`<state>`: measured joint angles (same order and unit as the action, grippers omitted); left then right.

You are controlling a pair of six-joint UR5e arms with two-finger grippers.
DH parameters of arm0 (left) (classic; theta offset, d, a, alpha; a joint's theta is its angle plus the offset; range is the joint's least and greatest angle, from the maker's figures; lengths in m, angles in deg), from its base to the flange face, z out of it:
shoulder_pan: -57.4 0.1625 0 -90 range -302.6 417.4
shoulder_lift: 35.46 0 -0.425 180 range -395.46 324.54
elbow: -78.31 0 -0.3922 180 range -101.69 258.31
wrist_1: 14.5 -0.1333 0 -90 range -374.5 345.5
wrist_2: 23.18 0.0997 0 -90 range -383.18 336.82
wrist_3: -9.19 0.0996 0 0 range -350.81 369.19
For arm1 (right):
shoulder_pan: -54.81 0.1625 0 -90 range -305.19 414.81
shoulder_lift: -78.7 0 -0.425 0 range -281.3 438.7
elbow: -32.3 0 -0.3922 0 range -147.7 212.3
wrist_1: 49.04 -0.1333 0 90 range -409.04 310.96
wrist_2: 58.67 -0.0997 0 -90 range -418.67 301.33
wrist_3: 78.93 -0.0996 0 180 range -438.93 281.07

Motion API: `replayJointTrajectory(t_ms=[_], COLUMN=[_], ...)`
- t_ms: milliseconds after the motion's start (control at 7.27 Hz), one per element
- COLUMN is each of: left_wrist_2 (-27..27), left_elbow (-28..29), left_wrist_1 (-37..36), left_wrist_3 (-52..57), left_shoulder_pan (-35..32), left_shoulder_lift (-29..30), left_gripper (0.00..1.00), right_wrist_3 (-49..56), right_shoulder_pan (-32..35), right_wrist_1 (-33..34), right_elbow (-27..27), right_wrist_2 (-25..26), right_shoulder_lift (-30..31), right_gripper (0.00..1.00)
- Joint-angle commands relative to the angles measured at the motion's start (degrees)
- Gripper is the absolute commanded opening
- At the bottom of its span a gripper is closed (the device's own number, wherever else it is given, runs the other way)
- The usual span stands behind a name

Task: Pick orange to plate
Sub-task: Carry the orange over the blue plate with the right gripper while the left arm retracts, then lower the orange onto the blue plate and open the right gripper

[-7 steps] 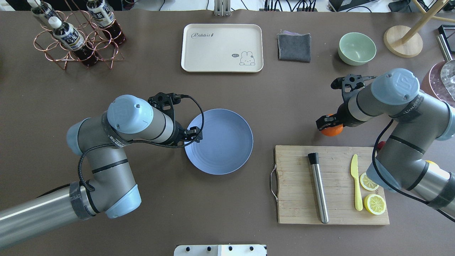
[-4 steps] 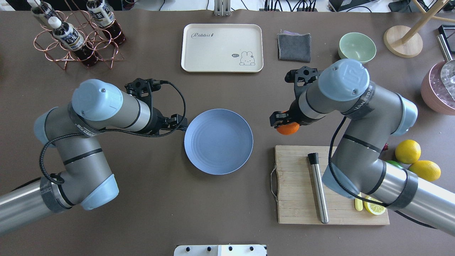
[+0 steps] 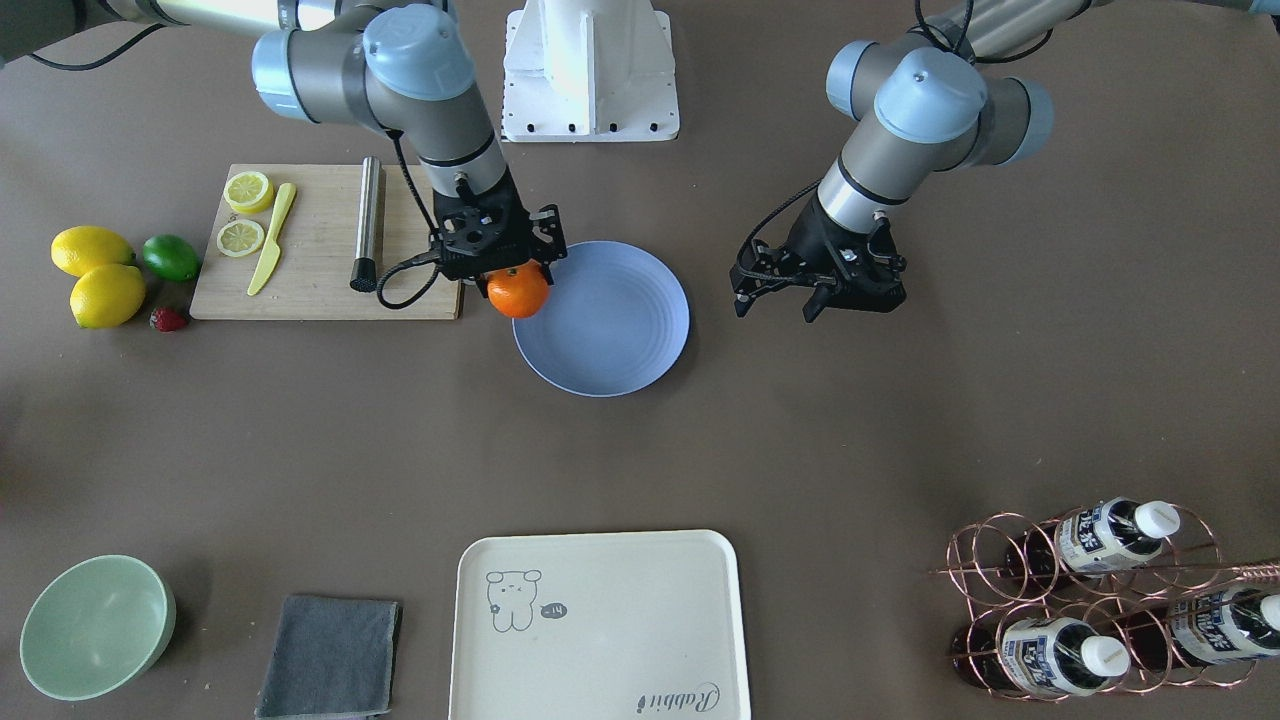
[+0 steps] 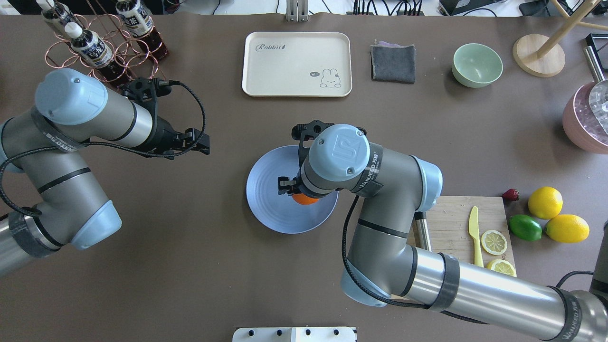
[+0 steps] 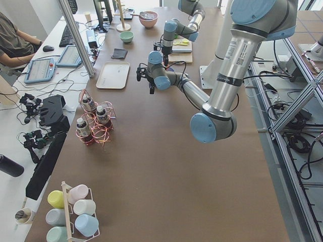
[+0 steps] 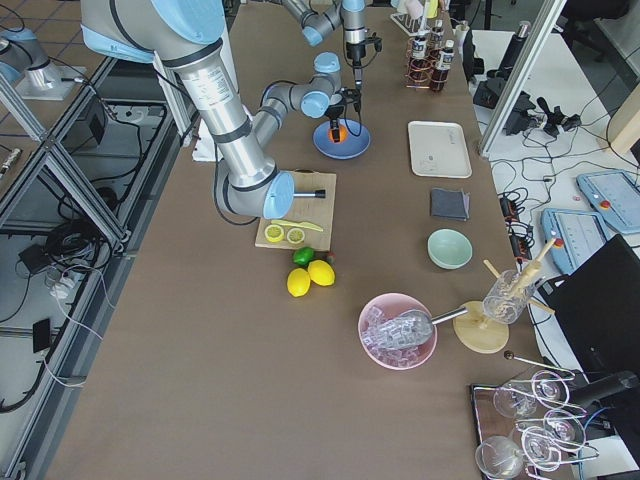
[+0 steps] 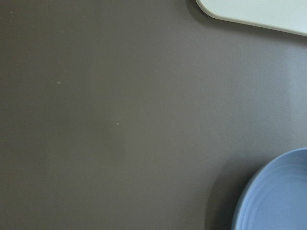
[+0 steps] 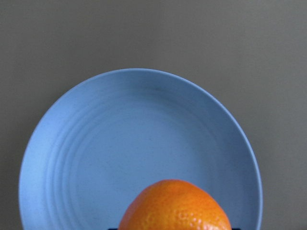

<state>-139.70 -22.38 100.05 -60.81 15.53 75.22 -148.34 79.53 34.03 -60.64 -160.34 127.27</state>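
Note:
The orange (image 3: 517, 291) hangs in my right gripper (image 3: 508, 272), which is shut on it above the pale blue plate (image 3: 610, 330). Overhead, only a sliver of the orange (image 4: 305, 200) shows under the right wrist, over the right half of the plate (image 4: 268, 194). The right wrist view has the orange (image 8: 175, 207) at the bottom edge with the plate (image 8: 120, 143) below it. My left gripper (image 4: 203, 144) hovers open and empty over bare table, well left of the plate. In the front view the left gripper (image 3: 775, 305) has its fingers spread.
A wooden cutting board (image 4: 449, 213) with a yellow knife (image 4: 475, 232), lemon slices and a metal muddler lies right of the plate. Lemons (image 4: 545, 202), a lime (image 4: 525, 227) and a strawberry lie beyond it. At the back are a cream tray (image 4: 297, 64), grey cloth (image 4: 393, 61), green bowl (image 4: 477, 64) and bottle rack (image 4: 102, 45).
My right arm has carried the orange leftward from above the cutting board's far side to over the plate. My left arm has drawn back to the left, away from the plate's rim.

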Motion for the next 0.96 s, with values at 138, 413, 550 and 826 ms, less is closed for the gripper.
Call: replayJointTrajectory(t_ms=[138, 413, 550, 826], left_wrist_2=[-0.2, -0.2, -0.1, -0.1], left_elbow=[0.1, 0.1, 0.1, 0.1], left_wrist_1=[0.1, 0.1, 0.1, 0.1], left_wrist_3=[0.1, 0.1, 0.2, 0.1], left_shoulder_pan=[-0.4, -0.5, -0.5, -0.5], left_shoulder_lift=[-1.1, -1.1, -1.1, -1.1], left_gripper=[0.94, 0.94, 0.94, 0.94], right_wrist_3=[-0.6, 0.0, -0.2, -0.6], right_shoulder_pan=[-1.3, -1.3, -1.3, -1.3], right_wrist_1=[-0.4, -0.4, -0.4, -0.4], right_elbow=[5.0, 6.1, 6.2, 6.2], right_wrist_2=[1.0, 1.1, 1.1, 1.1], right_shoulder_lift=[-3.0, -3.0, -2.9, -3.0], right_gripper=[0.00, 0.00, 0.05, 0.74])
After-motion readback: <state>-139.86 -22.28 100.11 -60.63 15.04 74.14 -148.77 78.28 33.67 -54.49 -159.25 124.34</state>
